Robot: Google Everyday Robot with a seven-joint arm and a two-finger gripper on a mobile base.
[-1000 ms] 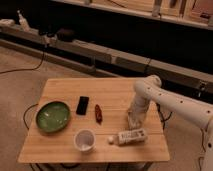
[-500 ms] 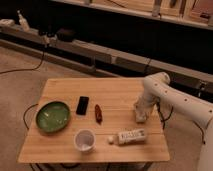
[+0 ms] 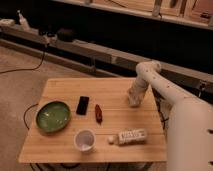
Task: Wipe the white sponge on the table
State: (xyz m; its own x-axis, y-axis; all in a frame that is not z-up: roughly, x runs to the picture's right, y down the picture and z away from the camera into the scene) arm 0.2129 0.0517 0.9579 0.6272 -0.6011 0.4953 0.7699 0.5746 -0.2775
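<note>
Camera view: the hand [image 3: 134, 98] has pulled back from the tabletop's [image 3: 115, 87] near right area, by the white bottle [image 3: 129, 136], toward the far right edge. A wiping stroke looks under way. The white sponge [image 3: 133, 100] sits under the hand near that right edge, a pale cream lump, apparently pressed on the wood. Whether the hand clamps it, cannot tell.

Elsewhere: green bowl [image 3: 52, 116], black phone [image 3: 83, 105], white cup [image 3: 84, 140].
</note>
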